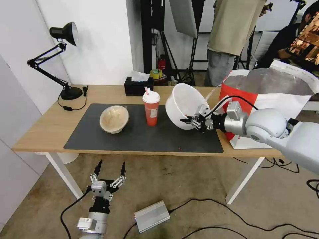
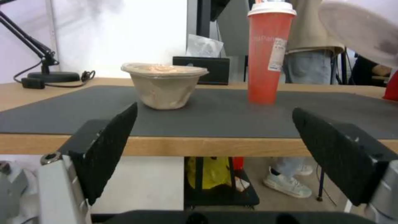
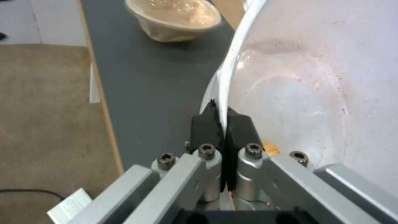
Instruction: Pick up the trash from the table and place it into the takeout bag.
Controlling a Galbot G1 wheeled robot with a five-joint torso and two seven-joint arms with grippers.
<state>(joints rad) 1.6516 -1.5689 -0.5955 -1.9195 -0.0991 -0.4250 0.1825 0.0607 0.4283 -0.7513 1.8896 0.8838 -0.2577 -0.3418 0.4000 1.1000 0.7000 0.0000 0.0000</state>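
Because the right gripper (image 1: 192, 122) pinches the white bowl (image 1: 184, 103) by its rim, it hangs tilted beside the takeout bag (image 1: 262, 99); the left gripper (image 1: 109, 172) waits in front of the table (image 1: 43, 129), jaws spread.

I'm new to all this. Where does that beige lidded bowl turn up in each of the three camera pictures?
Head view: the beige bowl sits on the dark mat's left part, left of the red cup.
Left wrist view: it stands on the mat beyond the open left gripper.
Right wrist view: it lies at the far end of the mat.
Shared landmark: the dark mat.
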